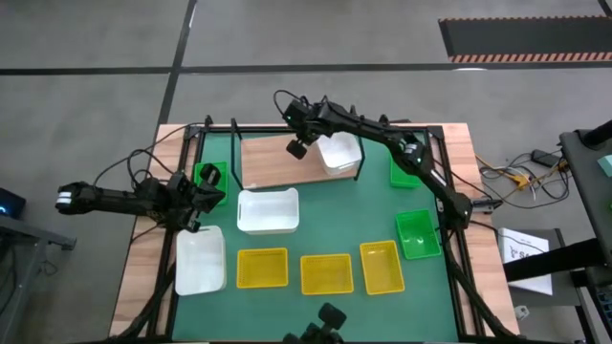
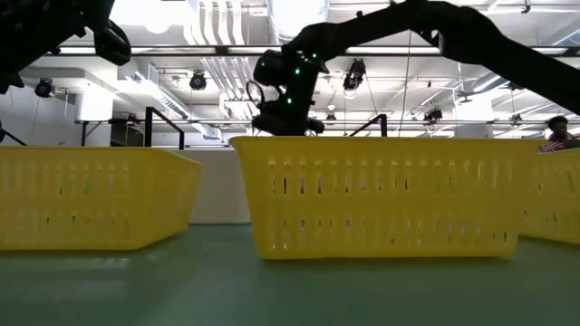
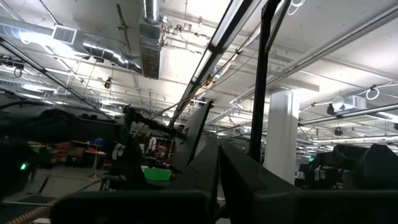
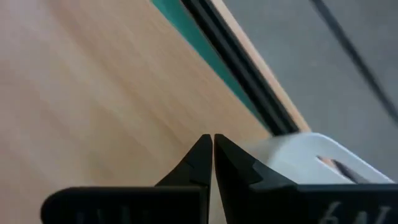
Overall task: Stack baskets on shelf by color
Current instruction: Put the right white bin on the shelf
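Three yellow slotted plastic baskets (image 1: 262,268) lie in a row nearest the low camera, well apart from the right gripper (image 1: 297,148). Its fingers are clenched on nothing above the light-brown wooden shelf (image 1: 277,162), just beside a white plastic basket (image 1: 338,153) standing there.

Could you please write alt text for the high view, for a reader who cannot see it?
The right end effector hangs shut over the shelf, beside a white basket standing on it. Two white, three yellow and three green baskets remain on the green mat.
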`<state>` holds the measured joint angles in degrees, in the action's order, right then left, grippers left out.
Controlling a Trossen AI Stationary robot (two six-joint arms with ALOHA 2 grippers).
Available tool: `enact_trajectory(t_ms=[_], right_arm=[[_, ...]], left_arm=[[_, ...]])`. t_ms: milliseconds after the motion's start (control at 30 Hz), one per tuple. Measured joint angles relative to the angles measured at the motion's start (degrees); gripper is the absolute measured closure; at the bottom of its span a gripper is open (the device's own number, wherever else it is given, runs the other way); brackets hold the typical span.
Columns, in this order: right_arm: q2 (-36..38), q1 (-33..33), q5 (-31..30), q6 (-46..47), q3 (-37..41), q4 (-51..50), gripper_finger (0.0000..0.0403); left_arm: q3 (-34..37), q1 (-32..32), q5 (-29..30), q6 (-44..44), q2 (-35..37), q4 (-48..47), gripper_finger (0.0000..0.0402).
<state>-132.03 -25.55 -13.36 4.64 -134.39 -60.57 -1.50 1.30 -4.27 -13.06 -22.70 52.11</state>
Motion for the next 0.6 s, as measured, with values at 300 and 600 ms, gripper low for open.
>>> enact_trajectory(t_ms=[300, 600], right_arm=[[3.37, -0.23, -4.64, -1.39, -0.08, -0.73, 0.0392], [10.14, 1.25, -0.65, 1.86, -0.17, -19.75, 0.0392]], left_arm=[[0.0, 0.02, 0.02, 0.39, -0.02, -0.03, 0.0402], [0.0, 0.02, 0.0, 0.37, -0.04, -0.05, 0.0402]])
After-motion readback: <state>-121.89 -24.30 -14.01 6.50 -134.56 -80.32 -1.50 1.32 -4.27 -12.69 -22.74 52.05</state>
